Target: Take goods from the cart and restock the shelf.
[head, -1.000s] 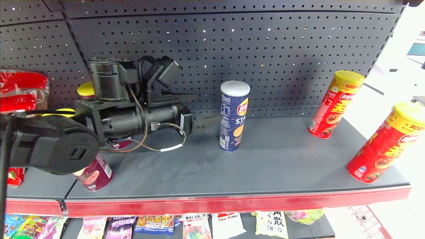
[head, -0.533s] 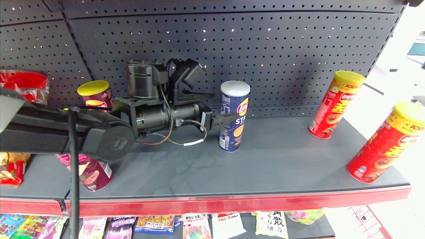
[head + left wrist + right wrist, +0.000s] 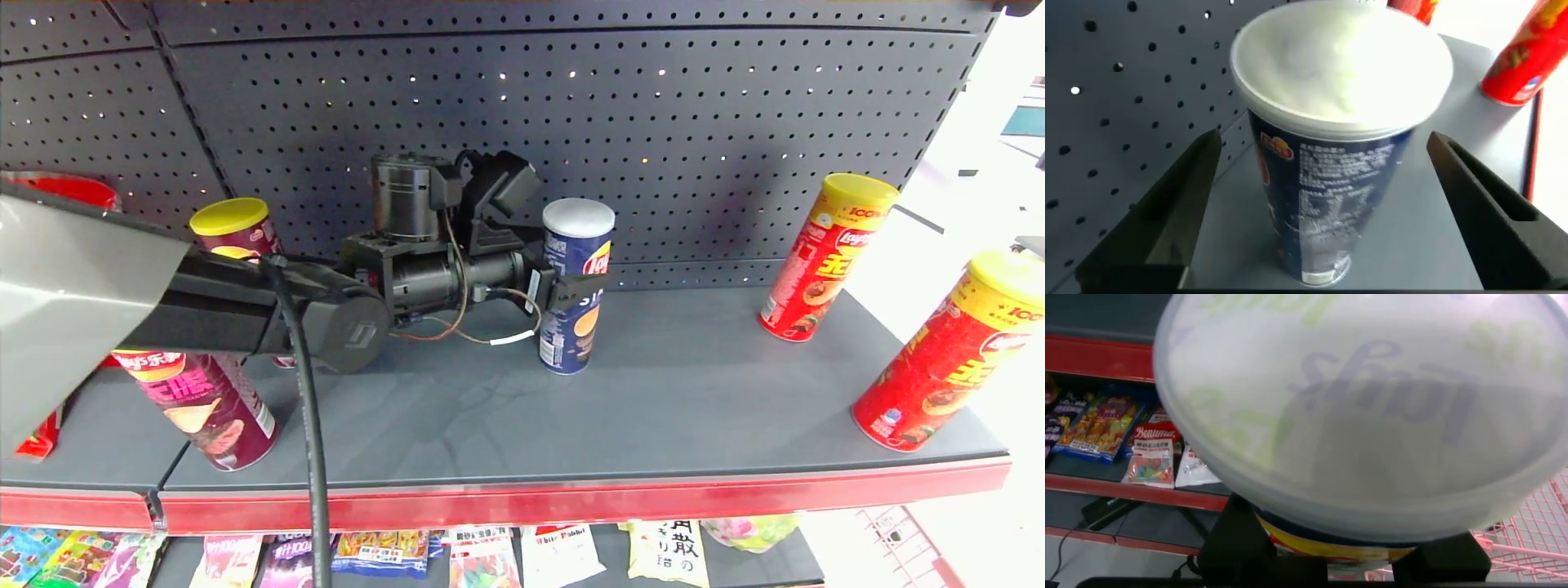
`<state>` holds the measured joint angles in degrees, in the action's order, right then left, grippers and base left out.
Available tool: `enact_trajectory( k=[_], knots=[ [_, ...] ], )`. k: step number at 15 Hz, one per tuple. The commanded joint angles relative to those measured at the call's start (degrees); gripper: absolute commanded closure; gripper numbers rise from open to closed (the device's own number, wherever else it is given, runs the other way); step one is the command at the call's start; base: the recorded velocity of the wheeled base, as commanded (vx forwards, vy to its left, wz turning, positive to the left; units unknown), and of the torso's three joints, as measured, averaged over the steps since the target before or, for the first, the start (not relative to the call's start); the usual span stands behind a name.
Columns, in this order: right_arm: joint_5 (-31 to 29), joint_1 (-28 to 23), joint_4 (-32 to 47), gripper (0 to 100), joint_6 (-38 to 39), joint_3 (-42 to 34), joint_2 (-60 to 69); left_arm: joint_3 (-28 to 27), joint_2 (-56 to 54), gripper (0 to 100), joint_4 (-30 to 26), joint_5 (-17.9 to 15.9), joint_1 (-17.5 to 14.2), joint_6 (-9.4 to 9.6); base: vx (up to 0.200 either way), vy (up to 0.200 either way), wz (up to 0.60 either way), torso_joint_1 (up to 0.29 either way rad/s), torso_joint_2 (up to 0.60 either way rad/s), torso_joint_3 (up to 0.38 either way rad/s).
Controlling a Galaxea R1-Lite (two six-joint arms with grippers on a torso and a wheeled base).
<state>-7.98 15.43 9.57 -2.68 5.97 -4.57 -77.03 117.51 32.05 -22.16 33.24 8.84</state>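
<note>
Blue can (image 3: pixel 575 331): upright with a white lid, standing mid-shelf near the back.
Position: on the grey shelf (image 3: pixel 669 408), close to the pegboard (image 3: pixel 653 122) and well apart from its neighbours.
Left pincer (image 3: pixel 581 286): level with the can's upper half. Its fingers (image 3: pixel 1167 220) are spread on either side of the can, with gaps showing, so they are not gripping it.
Right pincer (image 3: pixel 1339 555): appears pressed onto a second can (image 3: pixel 1364 400), whose clear lid sits close to that wrist camera, off the shelf.
Neighbours: two red cans (image 3: pixel 824 257) stand toward the right end of the shelf, and two maroon cans (image 3: pixel 204 408) stand at the left.
Lower shelf: snack packets (image 3: pixel 482 555) lie below the red lip.
Risk, tipping: the can is tall and narrow. A finger brushing it during a sideways or uneven move would likely topple it toward the pegboard or the shelf front.
Risk, crowding: setting the second can too near the blue can or the arm could knock either one over.
Hidden: the far finger is behind the blue can in the head view.
Hidden: the left arm covers part of both maroon cans.
Unclear: the second can's body is mostly hidden under its own lid, so the grip contact is a judgement.
</note>
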Motion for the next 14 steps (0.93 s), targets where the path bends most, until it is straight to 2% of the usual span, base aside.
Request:
enact_trajectory(
  k=[1, 2, 5, 12, 14],
  knots=[
    [0.0, 0.0, 0.0, 100, 0.0, 0.0, -0.1, -1.9, 2.7, 0, 0.0, 1.5, 0.0, 2.5, 0.0, 0.0, 0.0, 0.0, 0.0, 0.0],
    [0.0, 0.0, 0.0, 100, 0.0, 0.0, -0.1, -3.3, 3.7, 0, 0.0, 2.8, 0.0, 2.5, 0.0, 0.0, 0.0, 0.0, 0.0, 0.0],
    [0.0, 0.0, 0.0, 100, 0.1, 0.0, -0.1, -6.5, 5.3, 0, -0.5, 3.3, 0.5, 2.5, 0.0, 0.0, 0.0, 0.0, 0.0, 0.0],
    [0.0, 0.0, 0.0, 100, 0.1, 0.0, -0.1, -7.6, 5.6, 0, -1.4, 4.1, 2.2, 2.5, 0.0, 0.0, 0.0, 0.0, 0.0, 0.0],
    [0.0, 0.0, 0.0, 100, 0.1, 0.0, -0.1, -9.2, 6.1, 0, -2.5, 6.4, 2.5, 2.5, 0.0, 0.0, 0.0, 0.0, 0.0, 0.0]
  ],
)
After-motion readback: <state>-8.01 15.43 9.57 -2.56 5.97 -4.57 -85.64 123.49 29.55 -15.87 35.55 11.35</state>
